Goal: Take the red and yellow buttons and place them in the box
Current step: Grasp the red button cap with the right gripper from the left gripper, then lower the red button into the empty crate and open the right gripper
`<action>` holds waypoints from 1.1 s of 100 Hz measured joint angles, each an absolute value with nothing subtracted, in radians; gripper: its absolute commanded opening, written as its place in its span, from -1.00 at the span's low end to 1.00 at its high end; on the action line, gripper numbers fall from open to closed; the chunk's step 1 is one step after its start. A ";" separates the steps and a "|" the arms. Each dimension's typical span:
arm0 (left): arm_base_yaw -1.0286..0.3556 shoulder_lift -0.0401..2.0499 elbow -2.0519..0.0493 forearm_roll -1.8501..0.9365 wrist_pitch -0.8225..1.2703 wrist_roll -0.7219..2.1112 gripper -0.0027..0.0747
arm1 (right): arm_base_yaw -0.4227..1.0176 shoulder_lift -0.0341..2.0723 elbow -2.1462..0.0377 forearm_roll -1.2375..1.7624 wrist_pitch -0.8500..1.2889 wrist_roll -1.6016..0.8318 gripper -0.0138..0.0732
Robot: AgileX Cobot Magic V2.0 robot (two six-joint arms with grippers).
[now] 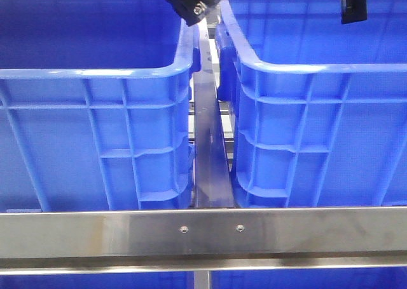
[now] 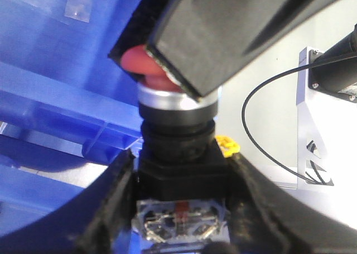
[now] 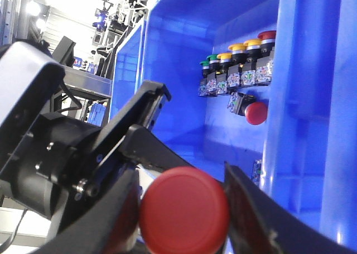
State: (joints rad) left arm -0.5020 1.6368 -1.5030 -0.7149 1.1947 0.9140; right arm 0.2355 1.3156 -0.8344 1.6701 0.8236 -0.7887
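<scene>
Between both arms' closed jaws sits a red button [image 3: 184, 209].

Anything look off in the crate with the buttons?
One red button lies tipped on its side, apart from the upright row of buttons in the blue crate. Nothing else looks spilled or damaged.

Glossy ribbed plastic box [image 1: 305, 130] – brushed metal rail [image 1: 203, 233] – smooth red button [image 3: 184, 217]
</scene>
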 measured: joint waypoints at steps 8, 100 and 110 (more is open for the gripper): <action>-0.502 1.637 -1.503 -0.715 1.195 0.914 -0.31 | 0.236 1.316 -0.834 1.670 0.824 -0.789 -0.19; -0.502 1.637 -1.503 -0.715 1.224 0.914 0.86 | -0.008 1.316 -1.032 1.420 0.742 -0.831 -0.19; -0.502 1.637 -1.503 -0.716 1.224 0.914 0.86 | -0.011 1.316 -1.052 1.356 0.630 -0.866 -0.20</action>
State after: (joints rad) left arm -0.5020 1.6368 -1.5030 -0.7164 1.2245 0.9140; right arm -0.0114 1.3156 -1.0523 1.3560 0.6300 -0.8662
